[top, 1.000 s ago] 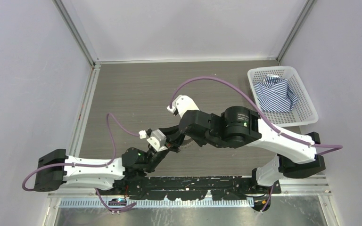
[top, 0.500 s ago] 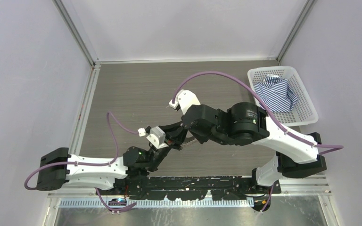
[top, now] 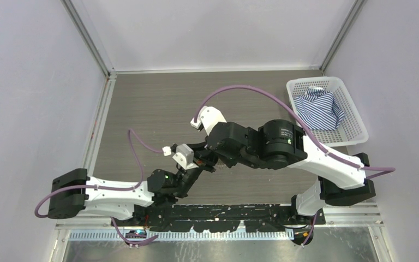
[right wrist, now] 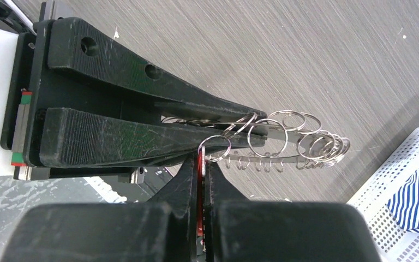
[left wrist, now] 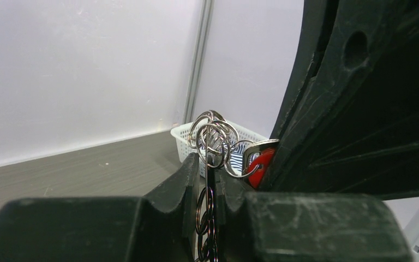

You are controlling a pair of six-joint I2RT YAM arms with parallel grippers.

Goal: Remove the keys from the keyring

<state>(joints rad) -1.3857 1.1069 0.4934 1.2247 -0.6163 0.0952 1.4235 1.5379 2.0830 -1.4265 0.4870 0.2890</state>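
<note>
Top camera first: the left pincer [top: 195, 166] and right pincer [top: 209, 160] meet tip to tip over the front-middle of the counter [top: 142, 109], and whatever's between them is too small to read from up there. The left wrist view clears it up. The left one is clamped shut on the loops dangling just under the keyring [left wrist: 214, 136], a bunch of silvery rings (all of it up in the air, nothing resting on the wood). The red-headed key [left wrist: 260, 164] hangs off the keyring's right side, against the other arm's finger. In the right wrist view the right one is pinched closed on that red head. The step looks like working the red key off its split ring. Best bet is for the left to hold dead steady while the right slides the key round the coil, because a straight yank would just drag the whole bundle.
</note>
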